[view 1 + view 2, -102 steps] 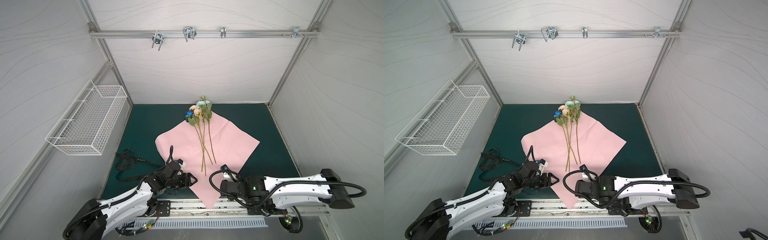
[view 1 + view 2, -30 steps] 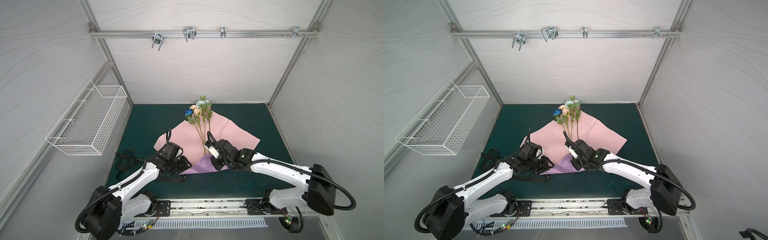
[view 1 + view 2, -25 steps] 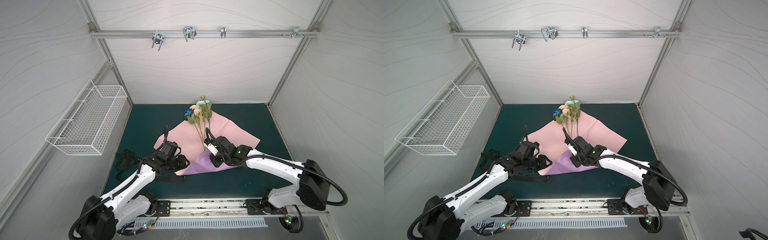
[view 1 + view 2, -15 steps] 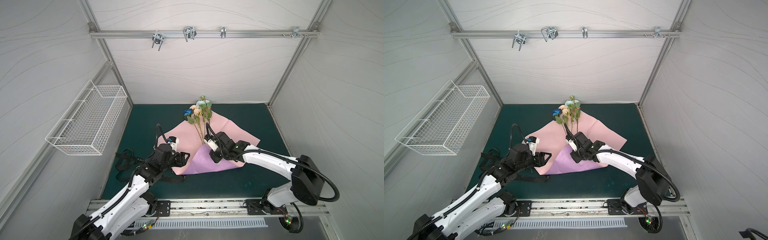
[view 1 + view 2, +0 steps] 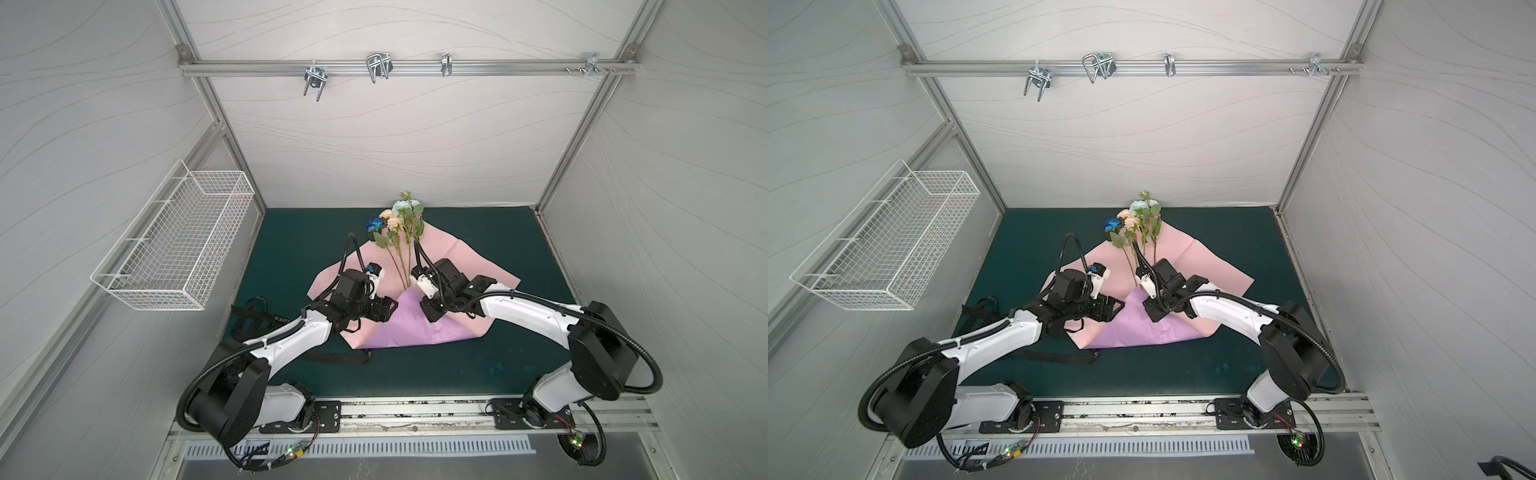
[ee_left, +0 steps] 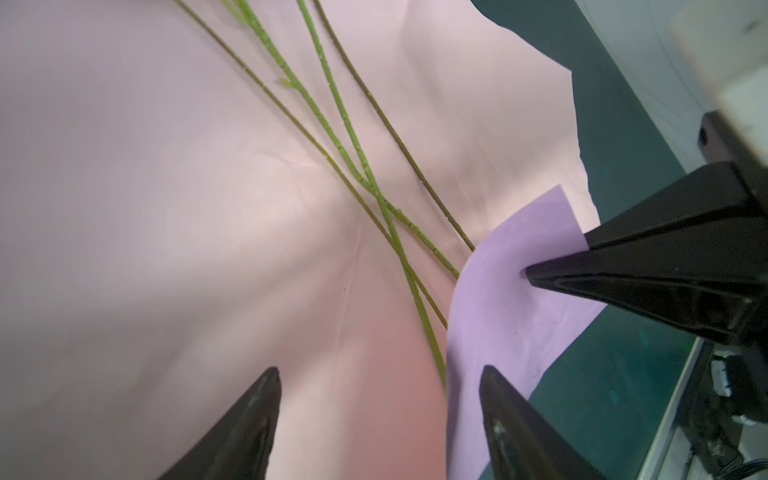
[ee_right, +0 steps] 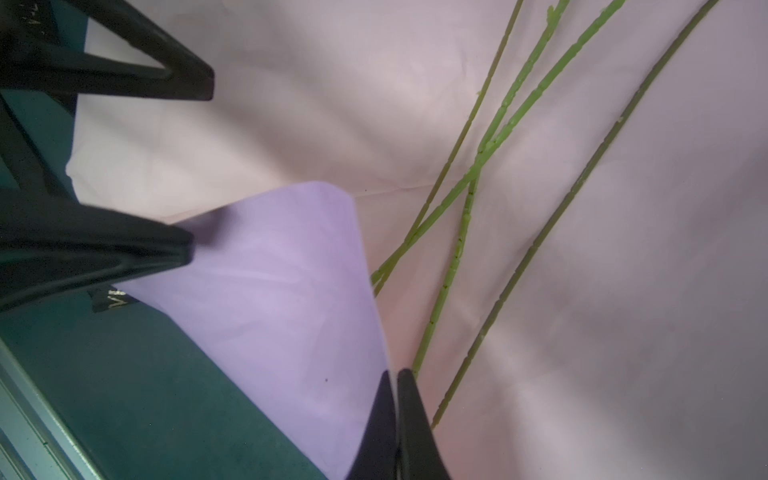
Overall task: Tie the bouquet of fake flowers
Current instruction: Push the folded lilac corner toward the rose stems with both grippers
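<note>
1. The bouquet [image 5: 399,224] is lying on the pink paper [image 5: 469,266] mid-mat [image 5: 519,232]. Its blooms are pointing at the back wall and its stems [image 6: 357,166] are running back toward the arms, so the long axis is lying front to back.
2. The paper's near corner is lying turned over as a lilac flap [image 5: 399,320], which is covering the stem ends.
3. The right gripper [image 7: 397,374] is clenching the flap's edge just beside the stems, with its jaws pressed together on the paper.
4. The left gripper [image 6: 378,370] is standing released and grasping nothing. Its fingers are spread wide, one at the flap's other edge, and the stems are lying ahead of them.
5. The grippers are flanking the stems, both near. Only the left one is free, so it is looking the likelier to move next.
6. The black ribbon [image 5: 253,316] is lying on the mat left of the paper, nearer the left arm and well apart from the stems.
7. The flap is probably the start of the wrap around the stem ends, and the right gripper is holding it in place.
</note>
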